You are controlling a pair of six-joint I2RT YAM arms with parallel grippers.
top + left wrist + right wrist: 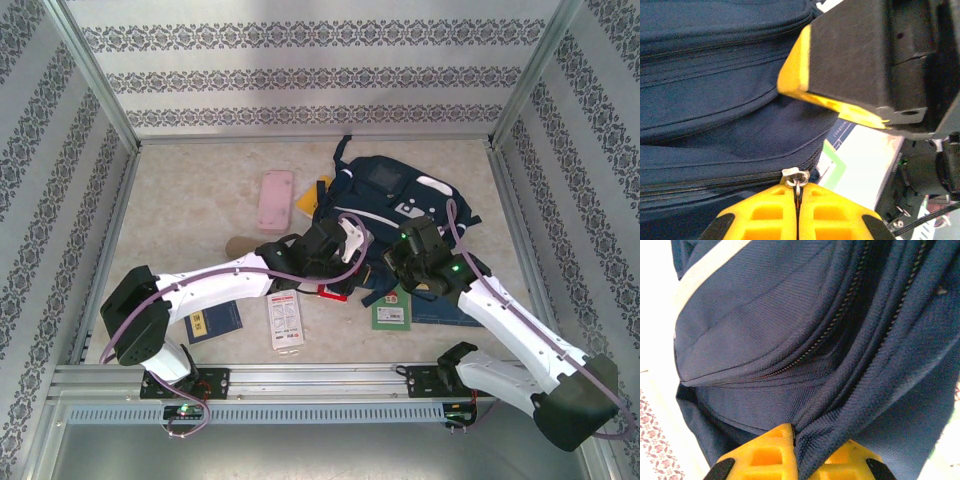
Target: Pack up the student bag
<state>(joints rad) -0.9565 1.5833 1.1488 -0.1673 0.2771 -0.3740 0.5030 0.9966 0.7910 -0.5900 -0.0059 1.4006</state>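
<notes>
Top external view puts the student bag (395, 200) upper centre-right, its long axis running toward the far wall. At its near edge the left gripper (798, 197) is pressed together on a zip pull (796, 176), while the right gripper (812, 442), further right in frame, pinches a fold of bag fabric. Opening likely means drawing the pull along the zip, away from that anchoring hold; a green book (392, 308) lies just below.
</notes>
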